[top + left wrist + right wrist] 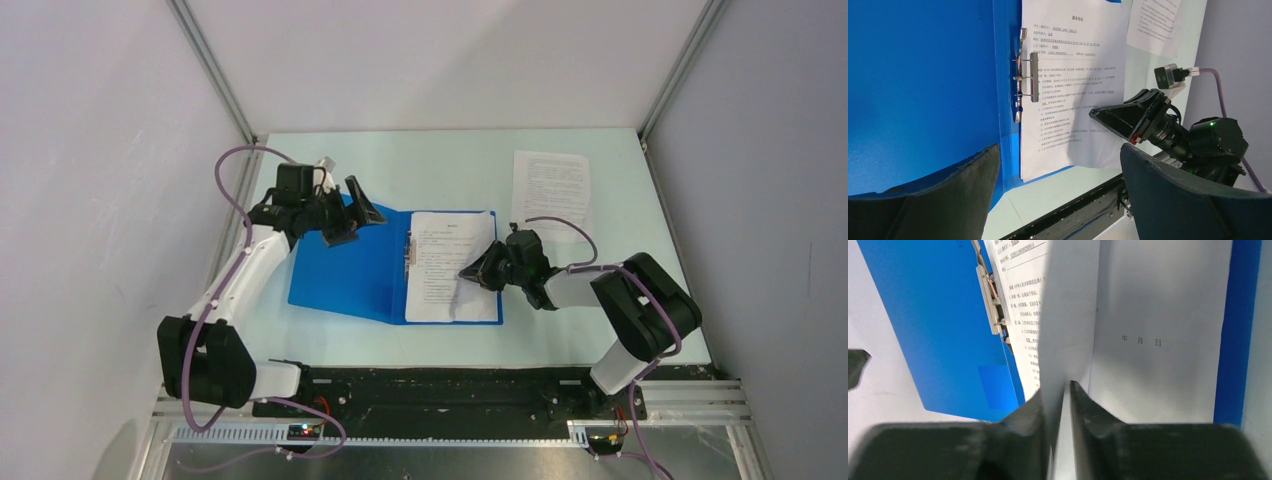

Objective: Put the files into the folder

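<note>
The blue folder point(340, 270) lies open on the table, its metal clip point(409, 250) at the spine. White printed files point(450, 265) rest on its right cover. In the right wrist view the top sheet point(1068, 315) is lifted off the sheet below point(1158, 340). Its near edge stands between the fingers of my right gripper point(1060, 390), which are parted by a narrow slit, the paper leaning on the left one. Another file point(551, 190) lies on the table at the back right. My left gripper point(352, 218) hovers wide open above the folder's left cover point(923, 90), holding nothing.
White walls with metal corner posts close in the table on three sides. The black base rail point(450, 385) runs along the near edge. My right gripper point(1128, 117) also shows in the left wrist view, at the sheet's near right edge.
</note>
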